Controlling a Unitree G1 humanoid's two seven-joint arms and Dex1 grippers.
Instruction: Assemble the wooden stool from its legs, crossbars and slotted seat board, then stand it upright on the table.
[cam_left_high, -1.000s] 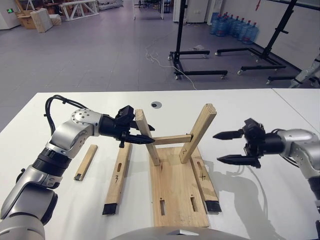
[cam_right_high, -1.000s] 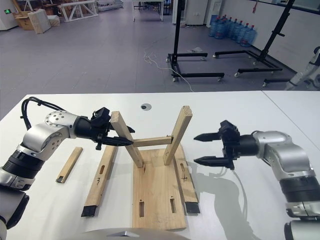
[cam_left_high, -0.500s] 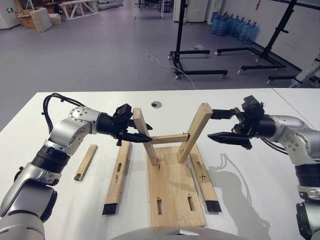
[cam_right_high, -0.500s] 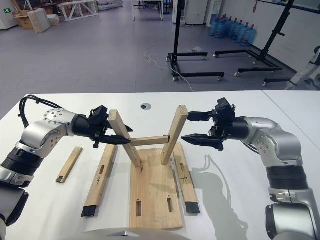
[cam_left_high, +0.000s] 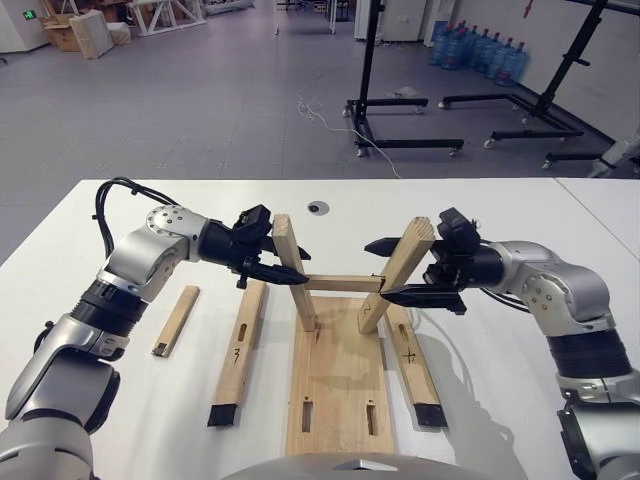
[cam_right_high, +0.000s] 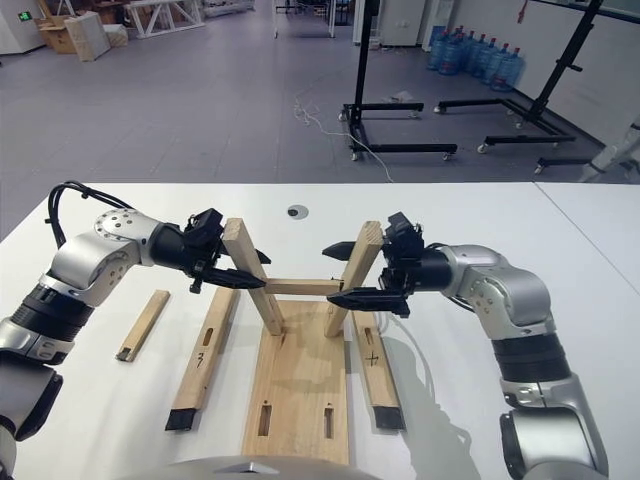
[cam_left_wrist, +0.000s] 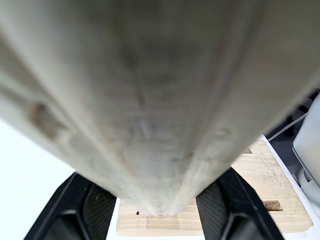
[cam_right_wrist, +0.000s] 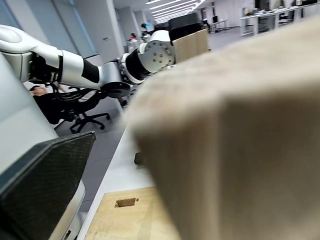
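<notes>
The slotted seat board (cam_left_high: 335, 395) lies flat on the white table. Two legs stand in it, the left leg (cam_left_high: 293, 270) and the right leg (cam_left_high: 398, 275), joined by a crossbar (cam_left_high: 345, 284). My left gripper (cam_left_high: 275, 262) is shut on the left leg near its top; that leg (cam_left_wrist: 160, 100) shows close between the black fingers (cam_left_wrist: 75, 215). My right gripper (cam_left_high: 397, 270) is open, one finger on each side of the right leg (cam_right_wrist: 240, 130).
A loose leg with a black tip (cam_left_high: 238, 350) lies left of the board, another loose leg (cam_left_high: 415, 365) along its right side. A short crossbar (cam_left_high: 175, 320) lies farther left. A round cable hole (cam_left_high: 318, 208) sits near the table's far edge.
My right gripper has moved left from open table space to the right leg and now straddles it. The left gripper has kept its hold on the left leg.
</notes>
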